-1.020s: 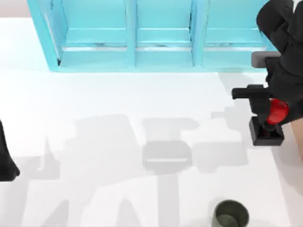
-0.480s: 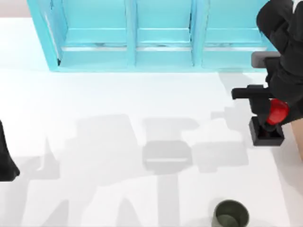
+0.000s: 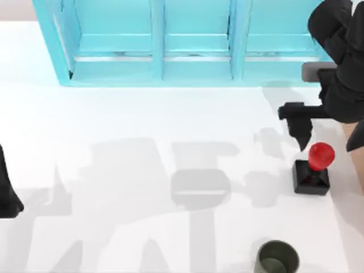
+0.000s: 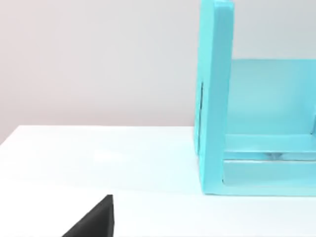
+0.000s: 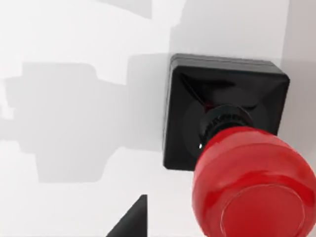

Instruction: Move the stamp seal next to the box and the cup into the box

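Note:
The stamp seal [image 3: 311,176], a red knob on a black square base, stands free on the white table at the right. It is close to a tan strip of the box [image 3: 357,165] at the right edge. My right gripper [image 3: 326,141] hovers open just above and behind the red knob, holding nothing. In the right wrist view the stamp seal [image 5: 227,98] sits directly below, with one dark fingertip [image 5: 131,222] beside it. The dark olive cup [image 3: 277,257] stands upright near the front edge, apart from the stamp. My left arm [image 3: 5,193] is parked at the left edge.
A large turquoise shelf unit [image 3: 159,45] runs along the back of the table; its side wall [image 4: 216,98] also shows in the left wrist view. Open white tabletop [image 3: 142,170] lies between the two arms.
My right gripper has opened and lifted off the stamp seal. The stamp now stands on its own, slightly further left and nearer the front. The left arm and the cup have not moved.

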{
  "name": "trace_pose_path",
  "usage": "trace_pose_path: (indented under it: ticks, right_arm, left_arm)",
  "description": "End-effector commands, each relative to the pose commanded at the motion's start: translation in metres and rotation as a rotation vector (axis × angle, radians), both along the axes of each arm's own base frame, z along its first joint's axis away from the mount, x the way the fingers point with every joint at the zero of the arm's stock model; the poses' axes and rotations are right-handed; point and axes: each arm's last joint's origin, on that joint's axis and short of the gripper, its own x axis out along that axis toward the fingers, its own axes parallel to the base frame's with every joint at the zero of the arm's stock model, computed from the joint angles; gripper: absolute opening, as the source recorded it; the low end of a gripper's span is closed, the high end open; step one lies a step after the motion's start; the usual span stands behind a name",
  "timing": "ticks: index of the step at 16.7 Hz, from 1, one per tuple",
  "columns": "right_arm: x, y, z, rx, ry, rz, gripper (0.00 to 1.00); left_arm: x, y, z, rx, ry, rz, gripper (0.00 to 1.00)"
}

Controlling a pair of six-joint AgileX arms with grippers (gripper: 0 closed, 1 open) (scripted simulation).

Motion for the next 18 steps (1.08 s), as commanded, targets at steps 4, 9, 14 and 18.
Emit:
trace_pose_path:
  ticks: [4, 9, 14, 18]
  right_arm:
    - [0.0, 0.0, 0.0, 0.0, 0.0, 0.0, 1.0]
    - [0.0, 0.0, 0.001, 0.0, 0.0, 0.0, 1.0]
    - [0.005, 0.003, 0.037, -0.002, 0.007, 0.003, 1.0]
    - [0.003, 0.001, 0.084, -0.001, 0.002, 0.001, 1.0]
  left_arm:
    - [0.0, 0.0, 0.0, 0.0, 0.0, 0.0, 1.0]
    - [0.0, 0.0, 0.0, 0.0, 0.0, 0.0, 1.0]
    - [0.0, 0.0, 0.0, 0.0, 0.0, 0.0, 1.0]
    - [0.0, 0.0, 0.0, 0.0, 0.0, 0.0, 1.0]
